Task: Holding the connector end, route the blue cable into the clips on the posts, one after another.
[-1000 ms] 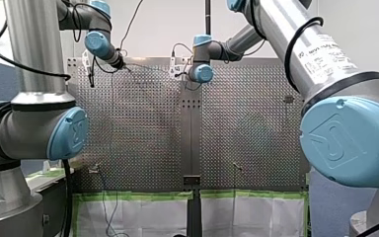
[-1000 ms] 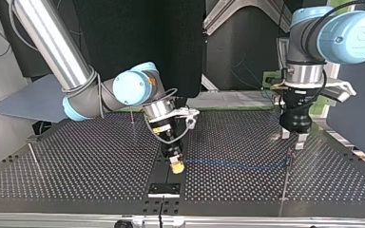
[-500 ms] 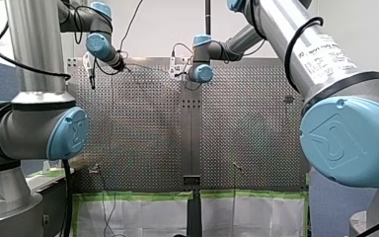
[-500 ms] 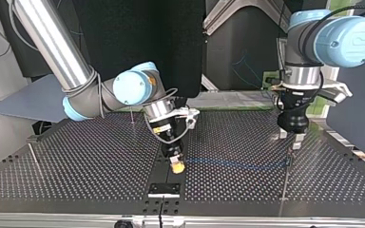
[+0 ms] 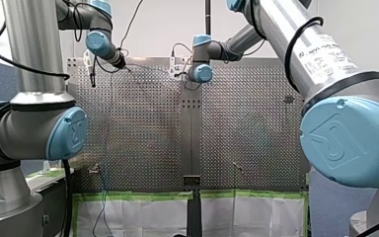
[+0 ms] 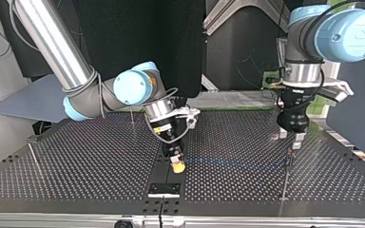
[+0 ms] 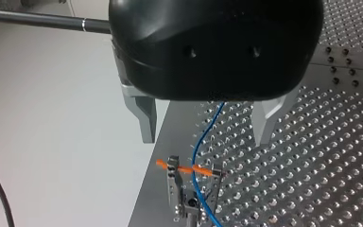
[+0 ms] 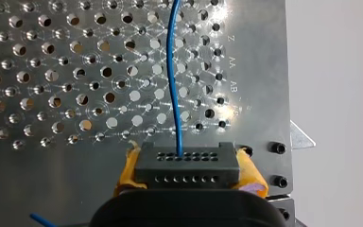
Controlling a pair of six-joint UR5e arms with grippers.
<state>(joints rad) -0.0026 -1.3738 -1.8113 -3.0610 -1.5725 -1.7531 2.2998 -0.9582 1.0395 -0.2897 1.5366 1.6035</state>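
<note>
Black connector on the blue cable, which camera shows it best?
The right wrist view: the connector sits large between my right pincer's yellow pads, its pin holes and the blue cable plain. The top view shows only the pads; the front view is too small; the left wrist view shows only cable.

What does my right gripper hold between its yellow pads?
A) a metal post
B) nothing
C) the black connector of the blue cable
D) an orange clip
C: in the right wrist view the right gripper has its pads clamped on the black connector, and the blue cable runs out of it.
</note>
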